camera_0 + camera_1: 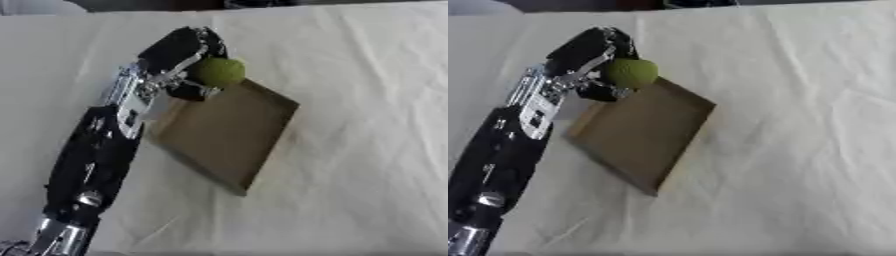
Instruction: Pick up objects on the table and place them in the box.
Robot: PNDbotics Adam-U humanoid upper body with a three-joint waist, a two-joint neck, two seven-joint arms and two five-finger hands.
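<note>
Left hand [179,50]: fingers curled round one oblong green thing [219,71], above the box's far corner.
Box [229,134]: one, brown, shallow.
Worktop [367,150]: white cloth.

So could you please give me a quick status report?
Left hand shut on oblong green thing, over far corner of shallow brown cardboard box. Right hand unseen. Nothing in the way.

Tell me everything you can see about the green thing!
The green thing is oblong, yellow-green and looks like a fruit. The robot's left hand holds it, black fingers curled over its top and left side, the thumb under it. It sits at the far corner of the shallow brown cardboard box, over the rim. Whether it touches the box cannot be told. No markings can be made out on it.
</note>
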